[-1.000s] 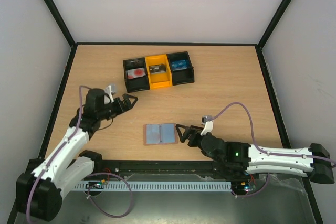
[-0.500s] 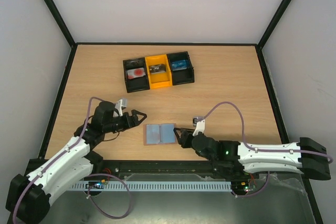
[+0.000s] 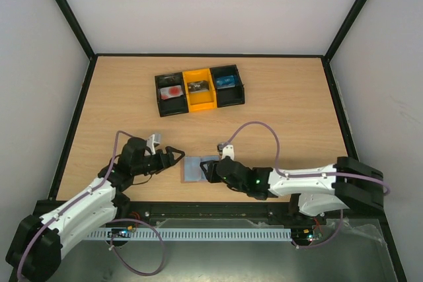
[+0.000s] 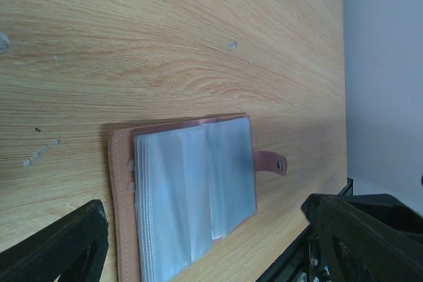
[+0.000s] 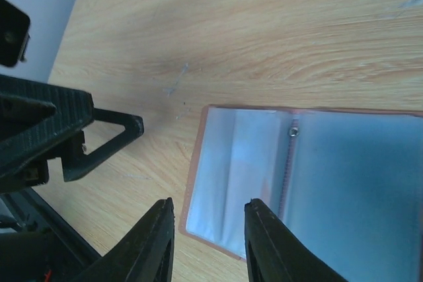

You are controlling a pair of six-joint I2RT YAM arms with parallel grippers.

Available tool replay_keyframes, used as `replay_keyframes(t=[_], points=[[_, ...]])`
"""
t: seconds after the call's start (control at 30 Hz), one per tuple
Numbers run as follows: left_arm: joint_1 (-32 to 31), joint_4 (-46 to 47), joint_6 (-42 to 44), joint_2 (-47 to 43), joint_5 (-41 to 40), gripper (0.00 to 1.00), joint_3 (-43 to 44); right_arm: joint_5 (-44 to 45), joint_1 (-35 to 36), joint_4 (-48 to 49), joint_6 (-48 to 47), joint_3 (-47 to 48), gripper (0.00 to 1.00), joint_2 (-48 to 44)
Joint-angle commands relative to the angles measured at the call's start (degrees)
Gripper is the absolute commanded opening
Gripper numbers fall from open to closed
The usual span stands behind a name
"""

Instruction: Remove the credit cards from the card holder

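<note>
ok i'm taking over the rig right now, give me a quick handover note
Grippers: the left end effector is open and empty, just off the left edge of the card holder. The right end effector is over the holder, jaws narrowed but apart, nothing visibly held.
Things: the holder lies open on the table; its sleeves show no card. A pale card with a red round mark lies in the left compartment of the tray.
Done: holder open.
Left: check the sleeves; I cannot tell whether any card remains.
</note>
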Motion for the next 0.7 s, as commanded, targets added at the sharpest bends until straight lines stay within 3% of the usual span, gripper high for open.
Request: replay_keyframes(t=[0.0,0.13,0.67], points=[[-0.47,2.69,-1.26,-1.38,-0.38,0.87,-1.73,-2.18,-0.41,2.4,-0.66,3.79,0.28,6.0],[-0.6,3.55,-2.34,-2.49,-0.51,0.87,-3.53,-3.26,-0.82,1.91,-0.43,5.49,0.2,10.81],[-0.87,5.15,-3.72,-2.18,-0.14,0.82,-4.61,-1.71,-1.13,-0.21,-0.74,7.99,0.17,19.61]])
